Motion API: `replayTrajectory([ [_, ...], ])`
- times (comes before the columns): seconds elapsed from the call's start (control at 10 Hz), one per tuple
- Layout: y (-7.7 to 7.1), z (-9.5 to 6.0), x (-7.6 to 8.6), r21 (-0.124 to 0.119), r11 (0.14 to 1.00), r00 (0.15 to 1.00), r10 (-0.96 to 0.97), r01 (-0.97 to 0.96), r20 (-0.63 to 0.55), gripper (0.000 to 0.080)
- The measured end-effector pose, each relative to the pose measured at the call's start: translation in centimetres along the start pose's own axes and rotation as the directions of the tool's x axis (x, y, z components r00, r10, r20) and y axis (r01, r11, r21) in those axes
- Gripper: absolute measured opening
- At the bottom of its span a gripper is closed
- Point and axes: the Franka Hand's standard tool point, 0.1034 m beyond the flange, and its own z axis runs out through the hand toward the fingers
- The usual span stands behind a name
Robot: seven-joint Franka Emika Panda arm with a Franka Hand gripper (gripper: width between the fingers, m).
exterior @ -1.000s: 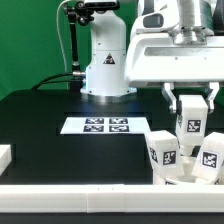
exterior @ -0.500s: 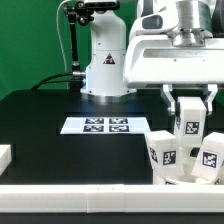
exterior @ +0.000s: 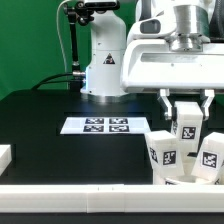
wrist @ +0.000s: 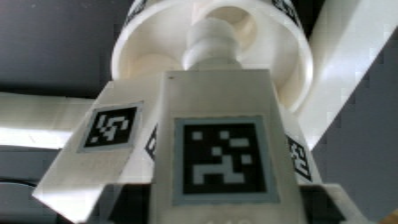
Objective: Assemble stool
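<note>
A: Stool parts, item one: white leg, upright, tagged face outward, clamped between the two fingers of the hand at about 3 o'clock in the exterior view. Fingers closed against its upper sides.

B: Location of the rest?

A: Two more tagged white pieces, leg and leg, stand just below the held one, near 4 o'clock, at the counter edge. The wrist view shows the held leg lengthwise, with the round seat disc beyond its tip; whether they touch, I cannot tell.

B: Labels, writing?

A: Black-and-white square marker tags only, one per visible face. Marker board, four tags, lies flat at centre. Small dark print on the white robot base at 12 o'clock, too small to read.

B: Change against the earlier frame?

A: Hand and held leg sit slightly lower and a touch towards 9 o'clock than half a second ago. Standing legs and marker board unchanged.
</note>
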Motion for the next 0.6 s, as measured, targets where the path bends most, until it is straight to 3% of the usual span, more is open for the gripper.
replayTrajectory([
  [0.6,-0.89,0.49,-0.75,0.008,1.0,1.0,-0.013,0.013,0.012,0.0338],
])
